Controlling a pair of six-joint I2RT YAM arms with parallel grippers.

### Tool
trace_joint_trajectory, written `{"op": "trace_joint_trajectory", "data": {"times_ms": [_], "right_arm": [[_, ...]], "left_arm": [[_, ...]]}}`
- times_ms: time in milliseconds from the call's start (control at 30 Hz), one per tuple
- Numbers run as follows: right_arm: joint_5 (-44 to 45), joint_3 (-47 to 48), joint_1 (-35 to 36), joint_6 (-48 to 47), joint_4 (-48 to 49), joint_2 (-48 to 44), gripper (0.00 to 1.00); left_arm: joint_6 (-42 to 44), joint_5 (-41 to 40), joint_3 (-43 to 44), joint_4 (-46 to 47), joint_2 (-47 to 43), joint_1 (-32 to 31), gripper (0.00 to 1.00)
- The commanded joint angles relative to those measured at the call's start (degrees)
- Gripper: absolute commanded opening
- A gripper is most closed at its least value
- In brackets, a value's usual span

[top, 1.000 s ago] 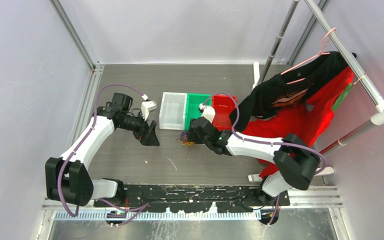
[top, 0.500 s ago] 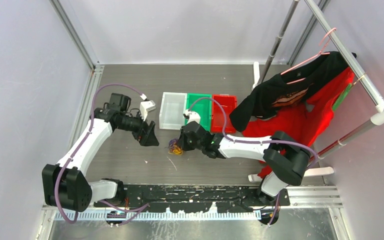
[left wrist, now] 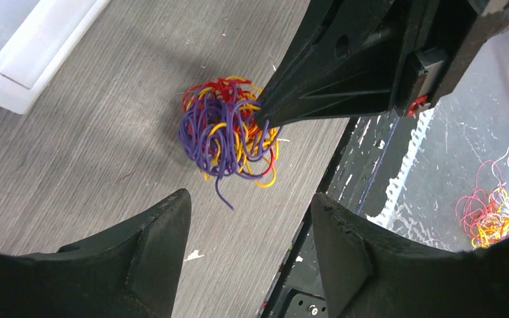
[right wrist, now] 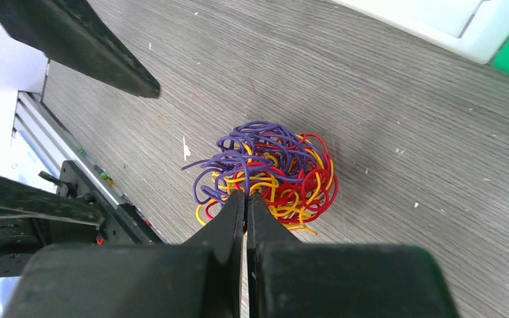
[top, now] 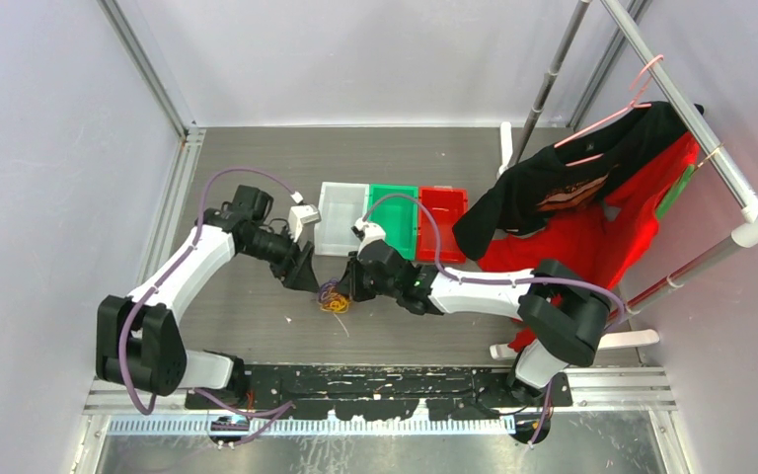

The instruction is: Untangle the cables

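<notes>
The cable tangle (top: 334, 298) hangs above the grey table (top: 257, 168) between the two grippers. The left gripper (top: 308, 278) is just beside it; the right gripper (top: 348, 289) holds it. Behind them, a white bin (top: 343, 222), a green bin (top: 395, 222) and a red bin (top: 444, 212) stand side by side.

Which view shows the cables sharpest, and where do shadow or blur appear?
Right wrist: cables sharpest, evenly lit; right pincer in front is featureless black. Left wrist: cables crisp, faint shadow beside them; left pincer looms dark. Top external: cables tiny, strands merge.
</notes>
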Motion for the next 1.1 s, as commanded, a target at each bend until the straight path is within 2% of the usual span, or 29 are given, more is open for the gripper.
{"op": "trace_joint_trajectory", "data": {"times_ms": [0,233,367,433,533,633,867,900,933,967,1067], "right_arm": [[-3.4,3.7,0.4,0.3,5.4,0.3,0.01],[-5.7,5.8,1.0,0.3,5.8,0.9,0.01],[-6.3,6.1,1.1,0.4,5.9,1.1,0.01],[-6.6,6.3,1.1,0.4,6.2,1.2,0.01],[-6.7,6.1,1.1,0.7,6.3,1.1,0.01],[-5.6,4.9,1.1,0.7,6.0,0.4,0.01],[2.0,1.0,1.1,0.6,3.7,-2.5,0.01],[3.9,0.5,1.1,0.7,3.3,-3.1,0.03],[5.5,-0.1,1.1,0.7,3.1,-3.7,0.12],[6.7,-0.5,1.1,0.7,3.1,-4.5,0.25],[8.0,-1.1,1.1,0.0,4.1,-6.3,0.49]], "left_arm": [[0.9,3.8,0.1,2.0,1.5,-0.8,0.64],[1.1,6.3,1.2,3.5,4.4,-1.1,0.52],[1.3,7.7,1.7,2.9,5.5,-1.1,0.42],[1.5,7.6,1.6,3.2,5.5,-1.1,0.34],[1.4,5.8,1.8,3.6,5.4,-1.1,0.14],[1.5,4.0,2.8,2.6,4.7,-1.1,0.02],[0.1,1.6,2.8,0.0,-0.6,-1.1,0.0],[-0.5,1.3,2.7,0.1,-1.2,-1.1,0.0],[-1.2,1.1,2.7,0.0,-2.0,-1.1,0.0],[-1.6,1.3,2.6,-0.1,-2.7,-1.1,0.0],[-3.7,2.6,2.0,-0.1,-5.1,-1.1,0.0]]}}
